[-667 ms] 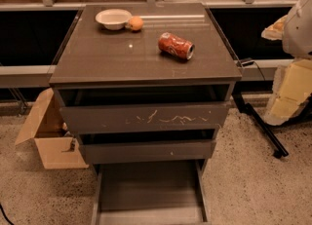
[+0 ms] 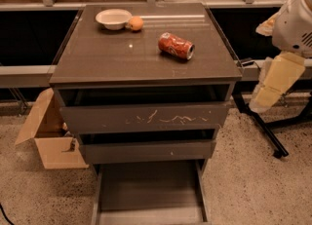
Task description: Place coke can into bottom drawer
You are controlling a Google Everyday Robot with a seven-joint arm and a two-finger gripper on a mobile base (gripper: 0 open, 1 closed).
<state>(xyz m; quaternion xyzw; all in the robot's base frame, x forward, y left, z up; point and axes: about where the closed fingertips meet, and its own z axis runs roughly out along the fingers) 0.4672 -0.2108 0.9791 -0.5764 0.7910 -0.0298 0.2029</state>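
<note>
The coke can is red with white markings and lies on its side on the cabinet top, right of centre, its silver end pointing right. The bottom drawer is pulled out at the foot of the cabinet and shows a bare flat grey floor between thin side rails. My arm's white and cream segments show, at the right edge beside the cabinet. My gripper is in view. Nothing touches the can.
A white bowl and an orange fruit sit at the back left of the top. The scratched upper drawer and middle drawer are slightly open. An open cardboard box stands at the left. A black stand leg lies at the right.
My arm's cream segment has shifted slightly to the left, towards the cabinet. The can, bowl, fruit and drawers have not moved.
</note>
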